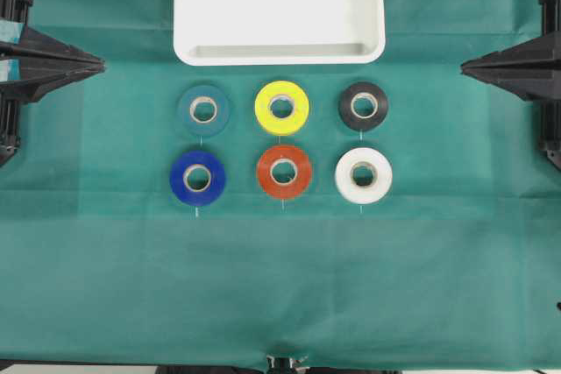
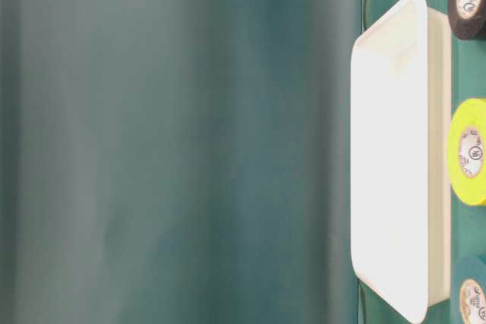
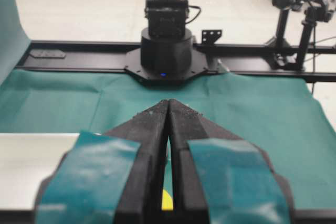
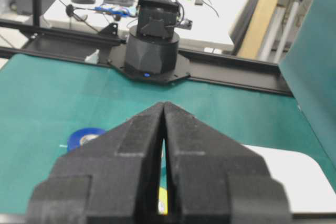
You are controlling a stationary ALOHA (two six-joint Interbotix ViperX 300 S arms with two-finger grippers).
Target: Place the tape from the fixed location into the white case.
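"Both sets of jaws pressed together, empty. The blue tape (image 1: 197,178)?"

"On the bench, well clear of either, far from the white case (image 1: 279,52). Probably light, stiff; pinch across its rim."

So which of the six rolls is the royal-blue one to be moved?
The blue roll, front-left of the grid, directly below the duller teal roll and left of the orange one.

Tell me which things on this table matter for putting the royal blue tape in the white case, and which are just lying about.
Belongs to the job:
royal-blue tape
white case

Just lying about:
teal roll
yellow roll
black roll
orange-red roll
white roll
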